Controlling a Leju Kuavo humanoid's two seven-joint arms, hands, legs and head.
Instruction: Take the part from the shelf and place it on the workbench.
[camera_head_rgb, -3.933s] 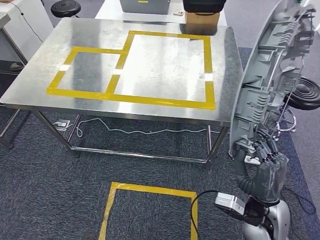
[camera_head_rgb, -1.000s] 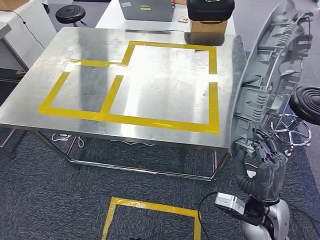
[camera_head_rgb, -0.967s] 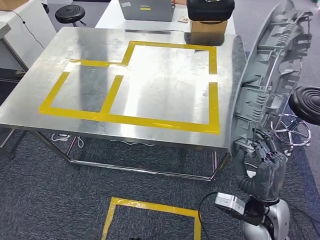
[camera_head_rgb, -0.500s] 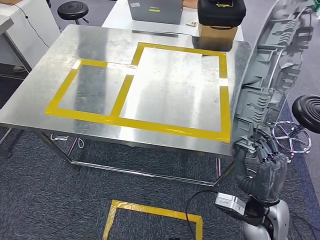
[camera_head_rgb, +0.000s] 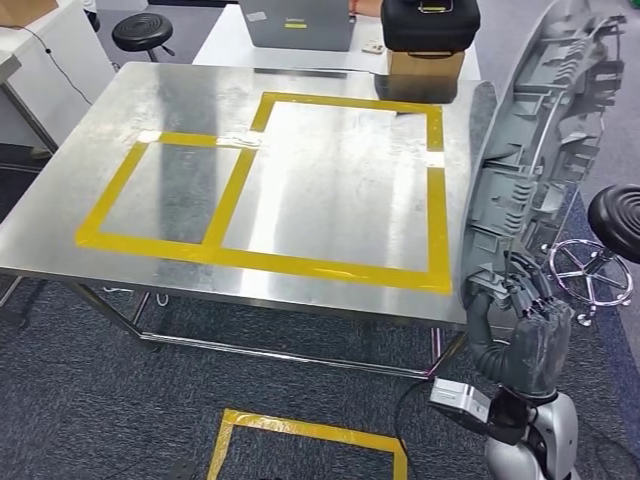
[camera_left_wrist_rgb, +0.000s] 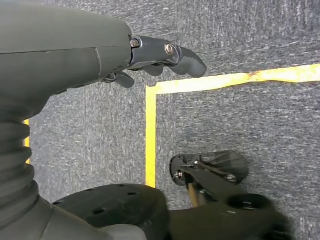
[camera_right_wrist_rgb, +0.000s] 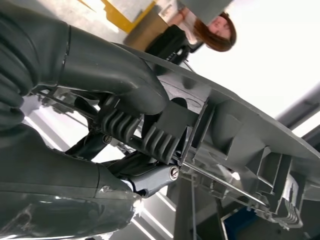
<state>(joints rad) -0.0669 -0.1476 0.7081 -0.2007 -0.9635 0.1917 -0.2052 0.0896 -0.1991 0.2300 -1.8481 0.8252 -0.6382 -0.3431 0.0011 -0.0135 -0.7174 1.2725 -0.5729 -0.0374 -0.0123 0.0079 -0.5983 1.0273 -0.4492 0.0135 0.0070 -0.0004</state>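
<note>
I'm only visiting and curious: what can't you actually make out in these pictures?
- Grey part: its top is cut off by the head view's upper edge.
- Right hand: in the head view the part hides its fingertips.
- Black case: top cropped by the head view's edge.
- Left hand: the palm faces away in the left wrist view.

The part (camera_head_rgb: 540, 150) is a long, curved grey plastic moulding, smooth on its outer face and ribbed with brackets, clips and thin wires on the inner face. It stands nearly upright, leaning slightly, its lower end gripped by the right hand (camera_head_rgb: 532, 340), whose fingers (camera_right_wrist_rgb: 151, 137) wrap a ribbed section of its inner side. It hangs in the air just beside the right edge of the counter (camera_head_rgb: 189, 90), a bare steel top marked with yellow tape rectangles, not resting on it.
</note>
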